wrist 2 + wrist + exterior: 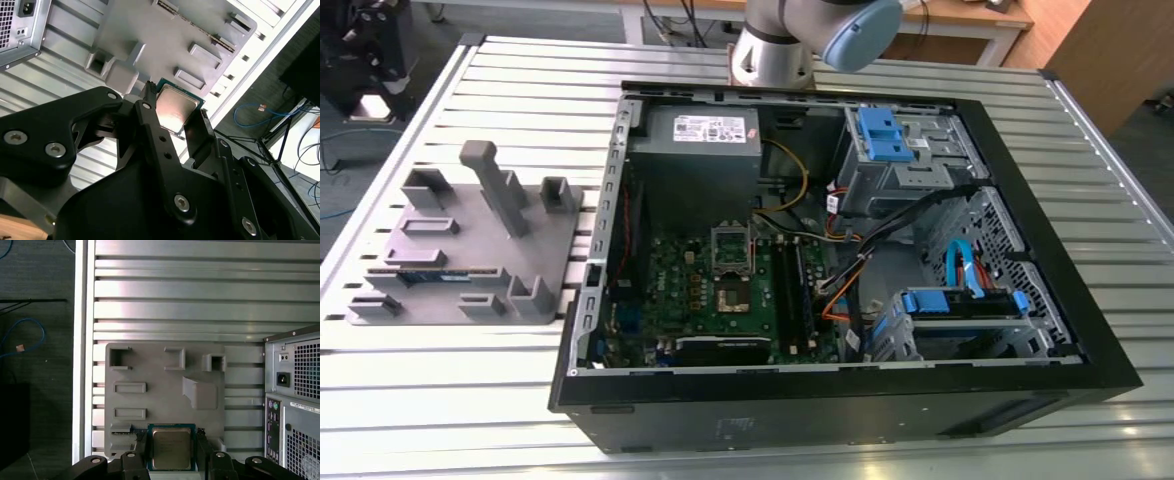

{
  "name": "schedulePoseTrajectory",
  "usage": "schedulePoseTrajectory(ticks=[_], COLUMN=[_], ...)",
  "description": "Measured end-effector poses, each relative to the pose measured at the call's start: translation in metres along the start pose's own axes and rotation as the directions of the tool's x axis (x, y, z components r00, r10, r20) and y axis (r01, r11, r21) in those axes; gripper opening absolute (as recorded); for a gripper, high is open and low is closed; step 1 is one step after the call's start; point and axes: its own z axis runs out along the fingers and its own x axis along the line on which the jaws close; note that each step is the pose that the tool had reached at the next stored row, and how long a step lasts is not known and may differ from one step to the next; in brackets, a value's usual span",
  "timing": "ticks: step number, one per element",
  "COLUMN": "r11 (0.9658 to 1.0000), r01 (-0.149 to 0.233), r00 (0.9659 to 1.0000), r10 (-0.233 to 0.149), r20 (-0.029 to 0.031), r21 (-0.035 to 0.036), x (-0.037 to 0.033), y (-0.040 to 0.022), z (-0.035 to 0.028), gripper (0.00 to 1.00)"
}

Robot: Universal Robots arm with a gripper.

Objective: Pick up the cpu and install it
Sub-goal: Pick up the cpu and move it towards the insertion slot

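In both wrist views the cpu (171, 447) (174, 106), a flat square chip with a silvery top and a green rim, sits between the black fingers (141, 454) of my gripper (171, 451) (175, 119). The jaws are shut on its two opposite edges. It hangs well above the grey holder tray (165, 385) (150, 35). In the exterior view the arm (787, 40) is at the far left, beyond the grey holder tray. On the green motherboard the socket (731, 290) lies bare, with its metal frame (731, 243) flipped up.
The grey holder tray (467, 240) lies at the exterior view's left of the case, with upright posts and a memory stick (434, 278) with a blue label. Cables, blue drive cages (901, 140) and the power supply (700, 135) crowd the case. The case's back panel (295, 405) is beside the tray.
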Motion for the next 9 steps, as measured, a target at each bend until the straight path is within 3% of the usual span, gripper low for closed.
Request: schedulePoseTrajectory(ticks=[9], r11=[1.0], r01=[0.0], r00=[1.0], r10=[0.0], r20=[-0.0001], r21=[0.0001], x=[-0.0098], y=[0.0], z=[0.0001], gripper=[0.47])
